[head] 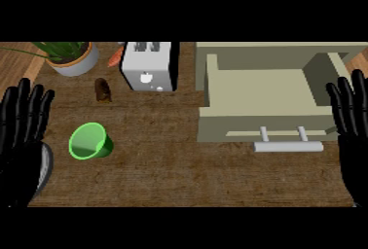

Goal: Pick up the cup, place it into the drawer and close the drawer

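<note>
On the brown counter's [179,170] left half stands the translucent green plastic cup [90,141], upright — well apart from the open beige drawer [262,99]. Left hand [22,121] and right hand [352,116] rest at the edges, fingers straight, grasping nothing.

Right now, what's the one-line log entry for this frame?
cup: on counter, upright | drawer: open | left hand: open, resting | right hand: open, resting | stage: pick not started

Glossy black left hand [23,127], matching black right hand [350,116], long slender fingers
</note>
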Available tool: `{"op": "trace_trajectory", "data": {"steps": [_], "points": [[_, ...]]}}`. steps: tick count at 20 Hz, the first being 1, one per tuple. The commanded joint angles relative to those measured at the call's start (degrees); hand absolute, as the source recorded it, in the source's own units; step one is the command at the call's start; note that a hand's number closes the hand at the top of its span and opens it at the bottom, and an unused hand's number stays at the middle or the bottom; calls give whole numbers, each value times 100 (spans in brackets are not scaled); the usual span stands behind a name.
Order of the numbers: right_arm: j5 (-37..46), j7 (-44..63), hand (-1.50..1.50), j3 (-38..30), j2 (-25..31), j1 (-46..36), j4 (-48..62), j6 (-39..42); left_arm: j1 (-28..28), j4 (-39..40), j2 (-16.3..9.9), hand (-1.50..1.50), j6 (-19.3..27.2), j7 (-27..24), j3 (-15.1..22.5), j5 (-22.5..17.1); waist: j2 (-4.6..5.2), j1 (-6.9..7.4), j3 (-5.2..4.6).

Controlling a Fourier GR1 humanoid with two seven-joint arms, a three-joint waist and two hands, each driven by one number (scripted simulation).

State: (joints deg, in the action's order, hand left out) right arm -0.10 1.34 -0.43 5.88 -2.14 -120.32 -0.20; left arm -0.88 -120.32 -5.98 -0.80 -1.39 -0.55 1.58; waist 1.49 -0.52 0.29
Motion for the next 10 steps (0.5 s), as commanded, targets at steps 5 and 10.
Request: {"op": "trace_trajectory", "data": {"steps": [5,10], "points": [[174,-73,-150,242,-165,190,-203,41,108,364,-478,-150,-699,-188,-954,-1016,-153,51,-31],[-425,179,-150,191,261,386,311,791,-222,757,46,-150,-366,540,-1210,-1956,-146,67,-30]]}}
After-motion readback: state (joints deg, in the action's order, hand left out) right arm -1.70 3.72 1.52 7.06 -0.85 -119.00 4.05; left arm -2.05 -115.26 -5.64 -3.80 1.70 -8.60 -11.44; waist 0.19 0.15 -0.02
